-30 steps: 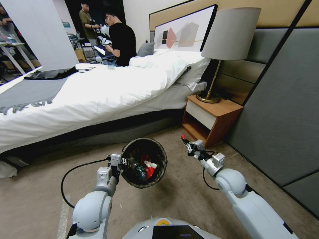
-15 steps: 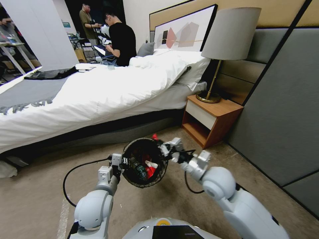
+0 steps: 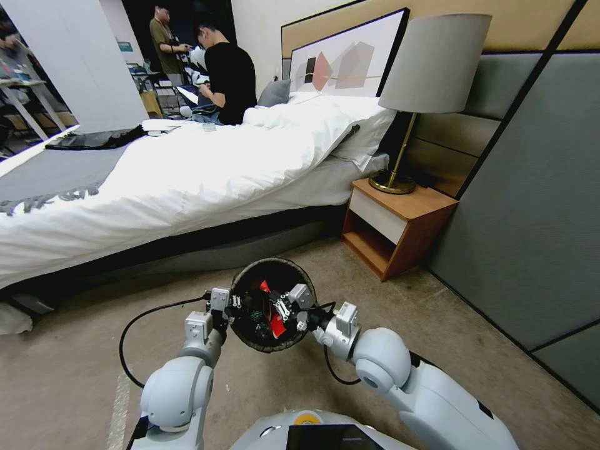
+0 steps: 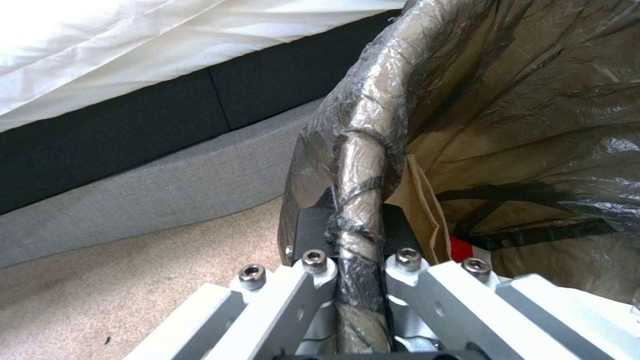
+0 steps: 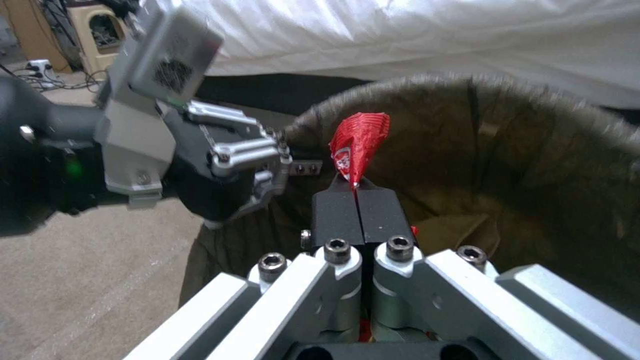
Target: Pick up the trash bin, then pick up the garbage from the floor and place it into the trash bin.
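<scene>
While its white lower body is hidden, the round trash bin with dark plastic liner hangs at lower centre of the head view, above beige carpet. Clamped on its rim is the left gripper. Over its mouth, the right gripper pinches a crumpled red packet; litter inside is hard to make out.

We see the room evenly lit and fairly bright, with soft shadows under the bed and the nightstand. The head view bows straight lines toward its edges. In the left wrist view the white bedding glares and washes out. The right wrist view is dimmer, with the far bin rim blurred.
</scene>
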`<state>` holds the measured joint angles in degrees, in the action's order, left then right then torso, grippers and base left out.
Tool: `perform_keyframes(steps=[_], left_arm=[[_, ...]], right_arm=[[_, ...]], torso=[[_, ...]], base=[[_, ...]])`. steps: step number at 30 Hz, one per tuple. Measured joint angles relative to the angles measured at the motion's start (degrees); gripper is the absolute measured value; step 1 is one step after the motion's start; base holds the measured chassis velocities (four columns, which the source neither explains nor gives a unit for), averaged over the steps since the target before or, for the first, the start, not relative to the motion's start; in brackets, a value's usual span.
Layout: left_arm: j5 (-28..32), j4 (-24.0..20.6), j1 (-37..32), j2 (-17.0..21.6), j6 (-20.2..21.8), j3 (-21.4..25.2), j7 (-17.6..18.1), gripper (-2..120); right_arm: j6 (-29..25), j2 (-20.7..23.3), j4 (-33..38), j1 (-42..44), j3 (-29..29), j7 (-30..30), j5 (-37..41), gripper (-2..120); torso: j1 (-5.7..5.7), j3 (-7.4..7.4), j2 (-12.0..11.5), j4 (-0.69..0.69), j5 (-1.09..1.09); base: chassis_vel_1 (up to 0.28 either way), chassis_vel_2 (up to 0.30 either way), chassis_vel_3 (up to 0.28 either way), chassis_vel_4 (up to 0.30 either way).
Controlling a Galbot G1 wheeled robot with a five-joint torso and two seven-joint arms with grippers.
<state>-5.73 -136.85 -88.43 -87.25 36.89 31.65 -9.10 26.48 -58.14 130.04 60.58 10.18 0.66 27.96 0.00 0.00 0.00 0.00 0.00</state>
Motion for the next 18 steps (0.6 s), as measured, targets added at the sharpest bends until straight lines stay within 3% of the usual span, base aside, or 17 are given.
perform_keyframes(steps=[6, 8, 10, 12, 14, 18], left_arm=[[0.0, 0.1, 0.1, 0.0, 0.0, 0.0, 0.0, 1], [0.1, 0.1, 0.2, 0.1, 0.0, 0.0, 0.0, 1], [0.1, 0.2, 0.2, 0.1, 0.0, 0.1, 0.0, 1], [0.2, 0.3, 0.3, 0.1, 0.0, 0.1, 0.0, 1], [0.2, 0.3, 0.3, 0.1, 0.0, 0.1, 0.0, 1], [0.3, 0.3, 0.3, 0.1, 0.0, 0.1, 0.0, 1]], right_arm=[[0.9, -0.1, 0.0, 0.2, 0.2, -1.7, 0.0, 18], [1.2, -0.2, 0.0, 0.1, -0.1, -2.2, 0.0, 31], [1.2, -0.2, 0.0, 0.1, -0.2, -2.3, 0.1, 32], [1.3, -0.3, 0.0, 0.1, -0.6, -2.4, 0.1, 43], [1.3, -0.3, 0.0, 0.1, -0.7, -2.4, 0.1, 46], [1.3, -0.5, 0.3, 0.5, -1.3, -2.7, 0.1, 68]], torso=[[0.0, 0.0, 0.0, 0.0, 0.0], [0.0, 0.0, 0.0, 0.0, 0.0], [0.0, 0.0, 0.0, 0.0, 0.0], [0.0, 0.0, 0.0, 0.0, 0.0], [0.0, 0.0, 0.0, 0.0, 0.0], [0.0, 0.0, 0.0, 0.0, 0.0]], base=[[0.0, 0.0, 0.0, 0.0], [0.0, 0.0, 0.0, 0.0], [0.0, 0.0, 0.0, 0.0], [0.0, 0.0, 0.0, 0.0], [0.0, 0.0, 0.0, 0.0], [0.0, 0.0, 0.0, 0.0]])
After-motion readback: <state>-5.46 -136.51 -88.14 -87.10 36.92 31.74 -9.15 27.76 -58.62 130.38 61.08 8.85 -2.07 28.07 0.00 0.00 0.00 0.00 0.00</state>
